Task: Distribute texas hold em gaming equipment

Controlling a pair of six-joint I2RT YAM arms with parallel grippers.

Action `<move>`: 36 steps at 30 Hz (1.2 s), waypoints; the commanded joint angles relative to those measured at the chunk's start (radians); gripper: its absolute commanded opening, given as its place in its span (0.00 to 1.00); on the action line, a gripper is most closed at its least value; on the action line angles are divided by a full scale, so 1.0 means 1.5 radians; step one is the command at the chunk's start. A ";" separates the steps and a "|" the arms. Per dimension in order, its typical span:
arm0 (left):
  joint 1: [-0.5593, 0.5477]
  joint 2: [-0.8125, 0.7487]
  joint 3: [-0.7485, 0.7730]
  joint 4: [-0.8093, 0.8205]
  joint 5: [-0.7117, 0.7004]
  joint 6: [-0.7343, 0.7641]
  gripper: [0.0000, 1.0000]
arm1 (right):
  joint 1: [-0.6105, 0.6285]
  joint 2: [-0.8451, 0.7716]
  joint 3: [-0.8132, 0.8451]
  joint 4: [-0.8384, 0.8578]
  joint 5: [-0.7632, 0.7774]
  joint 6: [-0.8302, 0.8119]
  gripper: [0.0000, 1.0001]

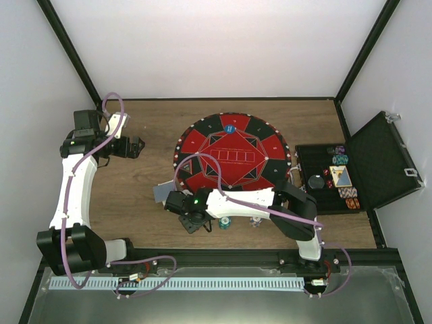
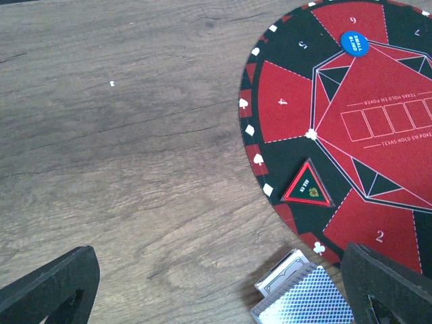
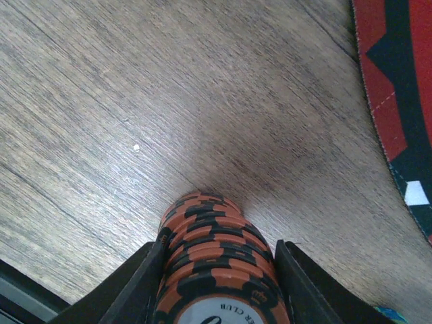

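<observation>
Our stack of orange chips stands on the table just off the mat near the cards, the right gripper half-closed around it, the left gripper gaping and empty, and with one blue button placed and chips waiting in the case, we judge most dealing undone.

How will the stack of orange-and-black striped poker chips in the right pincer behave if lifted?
The stack of orange-and-black striped poker chips is loose discs, slightly staggered, so it probably shears or spills if squeezed unevenly. The right pincer grips only its sides, so lower chips may drop.
</observation>
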 commanded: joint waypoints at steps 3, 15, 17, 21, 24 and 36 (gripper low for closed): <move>0.003 -0.008 0.017 -0.009 0.007 0.003 1.00 | 0.008 -0.016 0.008 -0.014 0.004 0.003 0.41; 0.003 -0.011 0.016 -0.012 0.012 0.004 1.00 | 0.013 -0.016 0.021 -0.035 0.012 0.004 0.54; 0.003 -0.013 0.015 -0.012 0.012 0.004 1.00 | 0.014 -0.019 0.022 -0.037 0.013 0.006 0.53; 0.003 -0.014 0.014 -0.013 0.014 0.005 1.00 | 0.014 -0.024 0.030 -0.041 0.013 0.006 0.52; 0.003 -0.015 0.014 -0.013 0.014 0.005 1.00 | 0.016 -0.025 0.036 -0.046 0.016 0.007 0.52; 0.003 -0.015 0.011 -0.012 0.014 0.007 1.00 | 0.016 -0.019 0.034 -0.039 0.016 0.006 0.42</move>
